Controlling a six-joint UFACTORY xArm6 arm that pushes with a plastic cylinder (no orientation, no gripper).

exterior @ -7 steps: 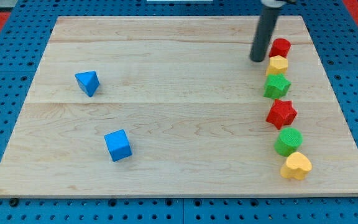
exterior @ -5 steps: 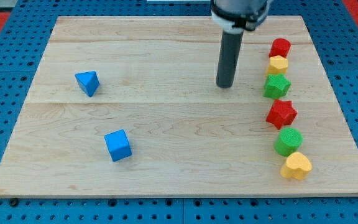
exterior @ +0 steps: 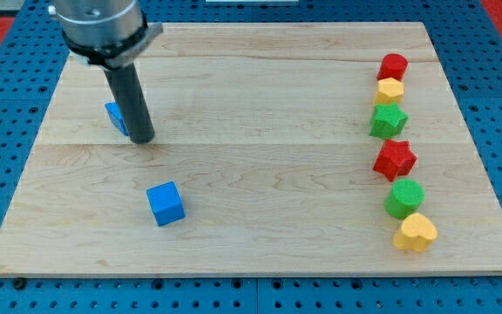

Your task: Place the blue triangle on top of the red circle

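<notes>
The blue triangle (exterior: 115,117) lies near the board's left side, mostly hidden behind my rod. My tip (exterior: 142,139) rests on the board right at the triangle's right side, touching or nearly touching it. The red circle (exterior: 393,66) sits at the far right, at the top of a column of blocks, far from my tip.
A blue cube (exterior: 165,203) lies below my tip. Under the red circle stand a yellow block (exterior: 390,90), a green star (exterior: 388,120), a red star (exterior: 395,160), a green cylinder (exterior: 403,199) and a yellow heart (exterior: 416,233). The wooden board (exterior: 251,78) sits on blue pegboard.
My tip has swept from beside the red circle at the right, across the board's middle, to the blue triangle's right side. No block has visibly moved.
</notes>
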